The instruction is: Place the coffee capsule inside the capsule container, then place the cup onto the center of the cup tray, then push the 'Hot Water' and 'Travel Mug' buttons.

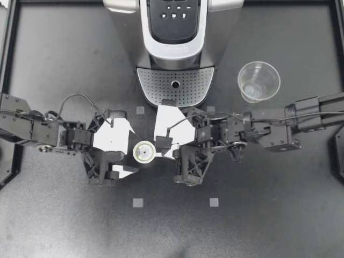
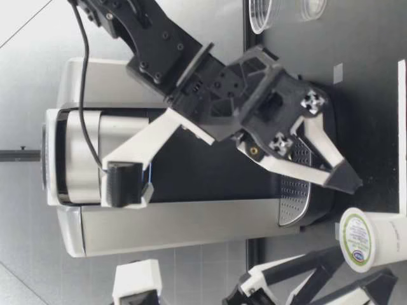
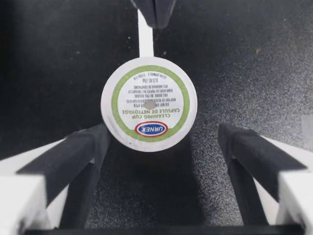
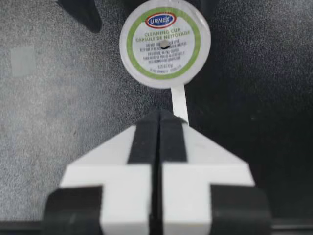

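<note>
On the black table point(image 1: 54, 226), right tool point(image 1: 160, 146) is shut near the capsule point(image 1: 144, 152); left tool point(image 1: 130, 152) spread around it

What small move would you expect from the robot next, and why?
Probably the left gripper should close on the coffee capsule. The capsule stands on the table between that gripper's open fingers and is not yet gripped. The right gripper is shut, with its tips above a white strip on the table.
</note>
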Robot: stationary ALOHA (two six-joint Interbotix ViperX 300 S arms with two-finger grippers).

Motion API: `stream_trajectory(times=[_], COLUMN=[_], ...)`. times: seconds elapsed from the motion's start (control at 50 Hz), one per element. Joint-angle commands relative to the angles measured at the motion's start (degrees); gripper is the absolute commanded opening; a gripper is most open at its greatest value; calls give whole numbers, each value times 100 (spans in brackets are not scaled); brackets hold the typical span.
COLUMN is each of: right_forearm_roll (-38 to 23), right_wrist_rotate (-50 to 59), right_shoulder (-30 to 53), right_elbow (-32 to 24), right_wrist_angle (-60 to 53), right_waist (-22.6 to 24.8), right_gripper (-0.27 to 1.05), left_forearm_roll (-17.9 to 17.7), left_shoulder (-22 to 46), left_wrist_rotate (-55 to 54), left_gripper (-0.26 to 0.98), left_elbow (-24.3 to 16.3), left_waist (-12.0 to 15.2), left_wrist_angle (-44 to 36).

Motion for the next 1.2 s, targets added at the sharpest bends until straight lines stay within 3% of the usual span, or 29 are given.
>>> stream_trajectory(times=[0.0,0.18,0.94,1.18], right_forearm_roll=[-9,-26,-114,-114], right_wrist_rotate=[-9,-18,-26,-18], right_shoulder=[-44,70,158,149], right_elbow=[-176,-281,-387,-387], right_wrist_angle=[-18,-18,-26,-18], right_waist=[18,18,26,26], right_gripper=[5,5,5,5], left_forearm_roll=[9,9,9,9], left_shoulder=[-35,26,299,299], left_wrist_rotate=[35,88,211,185], left_gripper=[80,80,79,63], left_elbow=[-141,-202,-457,-448], left_waist=[44,176,185,176], left_wrist_angle=[-53,-79,-88,-62])
